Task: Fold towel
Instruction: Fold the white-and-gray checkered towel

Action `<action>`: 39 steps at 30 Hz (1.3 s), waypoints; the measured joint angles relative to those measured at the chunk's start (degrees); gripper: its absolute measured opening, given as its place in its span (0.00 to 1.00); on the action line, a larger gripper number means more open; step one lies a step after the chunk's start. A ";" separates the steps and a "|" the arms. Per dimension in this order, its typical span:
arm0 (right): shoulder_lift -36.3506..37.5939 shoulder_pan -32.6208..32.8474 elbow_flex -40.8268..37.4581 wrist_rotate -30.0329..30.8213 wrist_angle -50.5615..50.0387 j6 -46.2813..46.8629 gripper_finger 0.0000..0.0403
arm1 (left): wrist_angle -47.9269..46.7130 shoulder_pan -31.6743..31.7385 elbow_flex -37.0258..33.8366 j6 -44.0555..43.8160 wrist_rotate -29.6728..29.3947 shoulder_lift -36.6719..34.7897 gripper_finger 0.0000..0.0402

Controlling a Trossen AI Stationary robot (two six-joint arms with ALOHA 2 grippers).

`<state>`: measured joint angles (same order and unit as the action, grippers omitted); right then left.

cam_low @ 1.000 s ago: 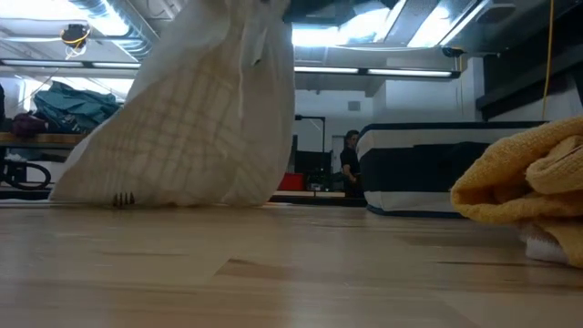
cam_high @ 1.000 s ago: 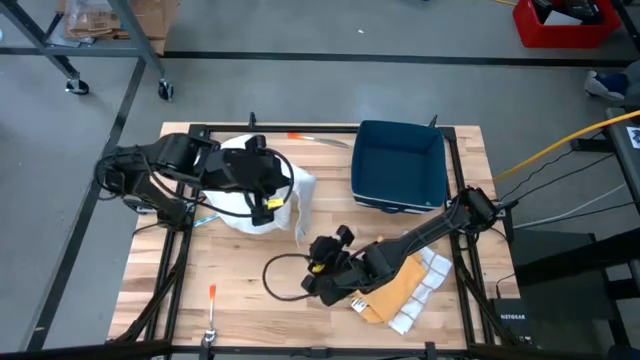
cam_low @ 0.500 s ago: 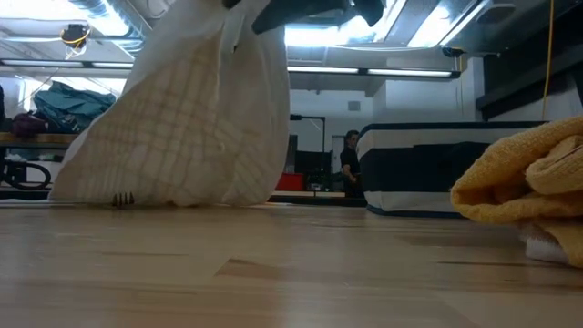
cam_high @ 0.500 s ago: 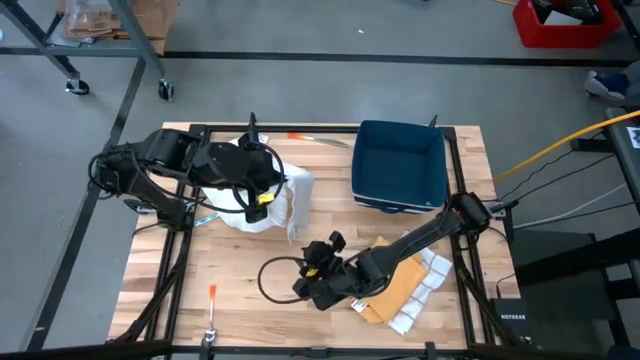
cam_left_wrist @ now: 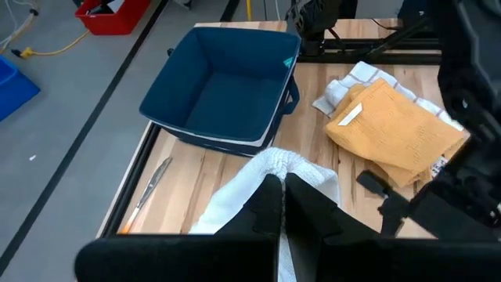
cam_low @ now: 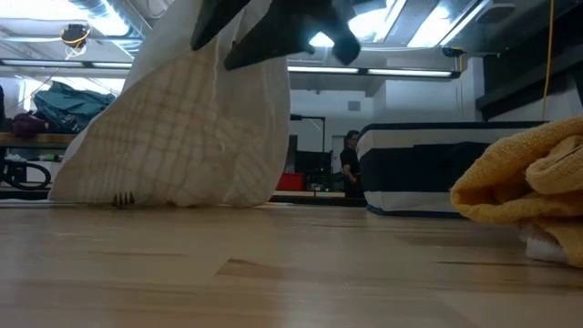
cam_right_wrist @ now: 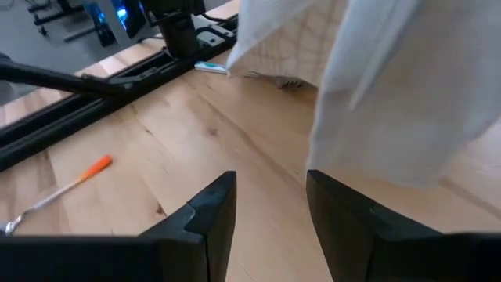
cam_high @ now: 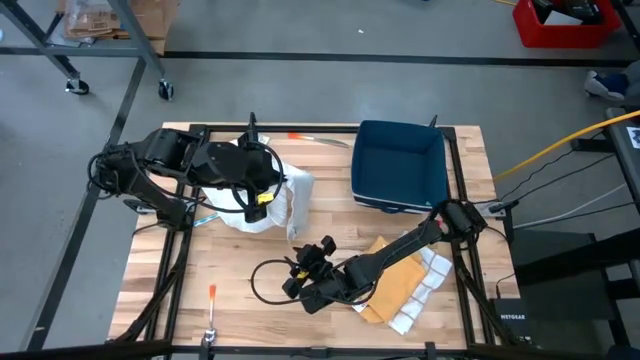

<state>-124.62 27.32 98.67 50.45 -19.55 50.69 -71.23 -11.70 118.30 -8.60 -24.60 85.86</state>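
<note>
starting at the table's left, the left arm reaches in over the wooden table (cam_high: 230,270) and its left gripper (cam_high: 262,192) has its fingers pressed together on a white towel (cam_high: 285,200), pinching a fold of the cloth. the white towel hangs from that grip in a bunched drape, with its lower edge resting on the table near the left-centre; from the low camera it reads as a tall pale tent of checked cloth (cam_low: 182,128) standing on the wood. in the left wrist view the two dark fingers meet with white cloth (cam_left_wrist: 270,168) bulging just beyond them.

further right, low toward the front edge, the right gripper (cam_high: 300,272) sits over bare wood with its fingers apart and nothing between them; the right wrist view shows the two fingers (cam_right_wrist: 207,219) spread over the table, the towel's hanging edge (cam_right_wrist: 391,110) just ahead of them. an orange-handled tool (cam_high: 212,295) lies near the front left corner.

behind the right arm, a yellow towel (cam_high: 395,285) lies folded on top of a white checked cloth (cam_high: 425,290) at the front right. a dark blue bin (cam_high: 398,165) stands at the back right of the table, well apart from the held towel.
</note>
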 joint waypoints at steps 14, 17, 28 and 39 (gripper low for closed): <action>-1.46 -1.60 0.00 8.93 1.45 0.08 0.40 | -0.11 0.00 0.00 0.04 0.00 0.00 0.00; -1.46 -2.93 0.00 5.48 1.16 0.08 0.40 | -0.12 0.00 0.00 0.03 0.00 0.00 0.00; -1.46 -6.89 0.00 -1.45 -4.05 0.08 0.31 | -1.29 -0.35 0.00 0.04 0.02 -0.41 0.00; -1.42 -5.85 0.02 2.73 -6.10 0.29 0.06 | -3.37 -1.09 0.00 -0.27 0.03 -1.77 0.00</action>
<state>-126.04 21.47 98.70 53.17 -25.64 50.97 -74.60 -12.80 118.30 -8.87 -24.57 84.09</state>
